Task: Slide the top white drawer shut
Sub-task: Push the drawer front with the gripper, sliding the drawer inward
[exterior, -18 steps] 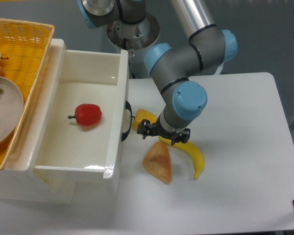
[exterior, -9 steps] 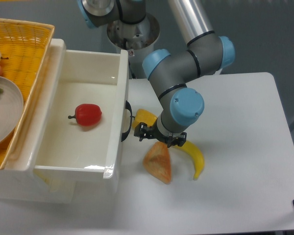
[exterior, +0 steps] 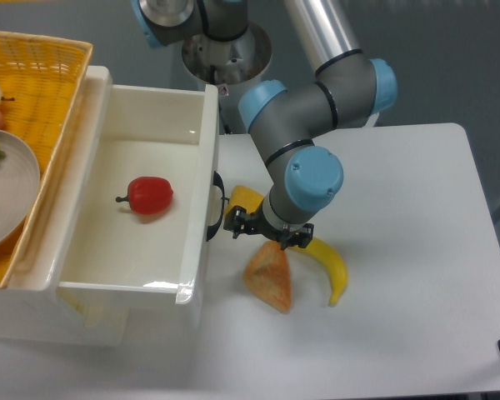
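The top white drawer point(exterior: 142, 208) stands pulled well out from its cabinet at the left side of the desk point(exterior: 400, 250), its front panel facing toward the desk's middle. Nothing of the closing is done yet, as far as I can judge: the whole tray is open to view, with a red pepper point(exterior: 150, 195) lying on its floor. The black handle point(exterior: 217, 207) curves out from the front panel.

My jaws point(exterior: 267, 231) hang low over the desk just beside that front panel, close to the handle but, as far as I can tell, not touching it. My jaws are wide apart. I hold nothing that I can see.

Below me lie a banana point(exterior: 333, 267) and an orange wedge-shaped piece point(exterior: 269, 277), both near the desk's middle, clear of the drawer's path. A yellow wicker basket point(exterior: 42, 92) sits atop the cabinet at the far left.

What is left, I judge, is all of it: meet the front panel and push left until the drawer is home.
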You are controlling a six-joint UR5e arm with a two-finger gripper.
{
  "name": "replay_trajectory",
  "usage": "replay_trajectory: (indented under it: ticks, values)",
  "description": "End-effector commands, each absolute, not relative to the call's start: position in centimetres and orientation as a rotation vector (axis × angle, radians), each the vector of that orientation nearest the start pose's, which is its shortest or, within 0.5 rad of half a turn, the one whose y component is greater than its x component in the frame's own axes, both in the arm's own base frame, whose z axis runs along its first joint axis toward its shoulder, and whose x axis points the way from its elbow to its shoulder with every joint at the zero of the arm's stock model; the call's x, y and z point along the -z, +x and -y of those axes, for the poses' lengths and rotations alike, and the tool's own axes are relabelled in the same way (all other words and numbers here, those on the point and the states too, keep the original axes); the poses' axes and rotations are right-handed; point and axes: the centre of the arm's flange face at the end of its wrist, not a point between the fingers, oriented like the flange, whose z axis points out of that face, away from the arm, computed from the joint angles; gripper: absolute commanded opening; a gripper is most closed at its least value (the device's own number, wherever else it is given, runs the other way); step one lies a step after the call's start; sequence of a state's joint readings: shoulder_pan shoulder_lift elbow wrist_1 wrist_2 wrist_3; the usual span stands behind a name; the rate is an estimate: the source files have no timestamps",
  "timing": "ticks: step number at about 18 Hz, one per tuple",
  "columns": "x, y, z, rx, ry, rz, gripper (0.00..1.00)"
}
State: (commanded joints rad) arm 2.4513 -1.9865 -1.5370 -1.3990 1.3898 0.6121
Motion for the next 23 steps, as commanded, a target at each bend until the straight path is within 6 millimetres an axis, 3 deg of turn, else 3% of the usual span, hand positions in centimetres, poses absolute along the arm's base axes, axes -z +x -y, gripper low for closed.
replay_trajectory:
  ticks: [8,23]
  values:
    - [-28.9,-37.4,-50.8,0.434,-3.110,0.443,1.00]
    - [-30.2,-35.0,-51.8,0.472,-3.100,0.397,1.00]
